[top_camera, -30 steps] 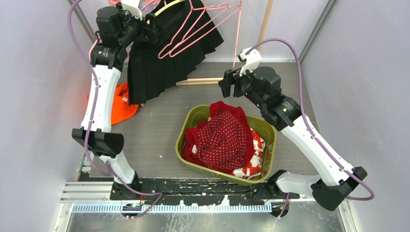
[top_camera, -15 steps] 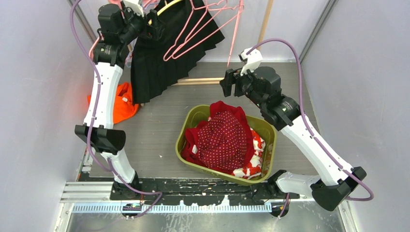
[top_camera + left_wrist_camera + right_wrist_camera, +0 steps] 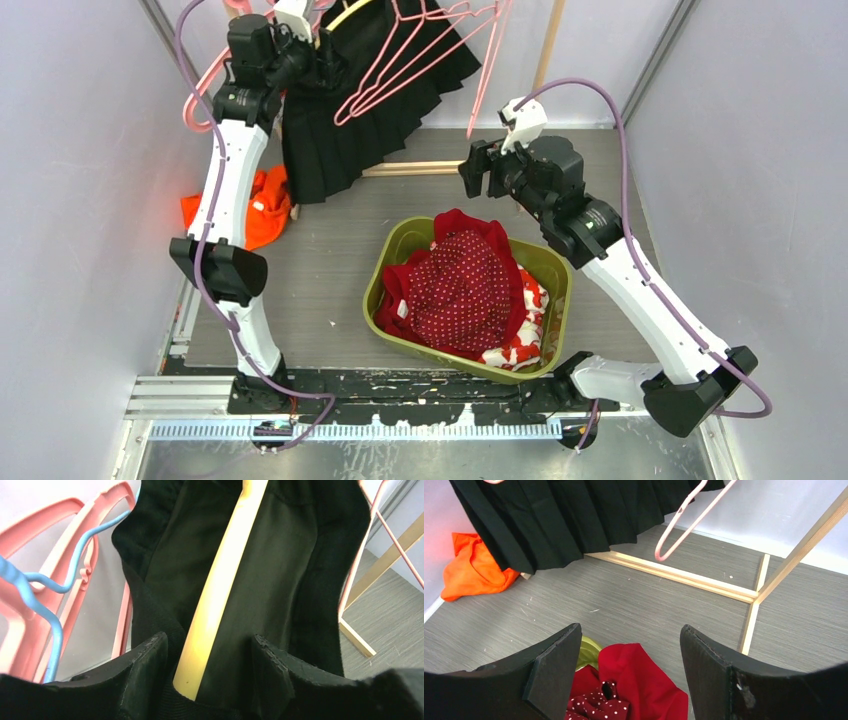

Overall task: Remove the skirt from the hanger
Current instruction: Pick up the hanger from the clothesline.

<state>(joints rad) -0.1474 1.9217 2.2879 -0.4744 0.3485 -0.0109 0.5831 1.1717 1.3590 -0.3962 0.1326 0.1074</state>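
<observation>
As skirt [image 3: 280,580] hangs, left fingers [image 3: 145,675] astride (hanger [image 3: 220,590] too)

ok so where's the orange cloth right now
In the top view the orange cloth lies on the table at the left, partly behind the left arm, next to the hem of the black skirt.
</observation>
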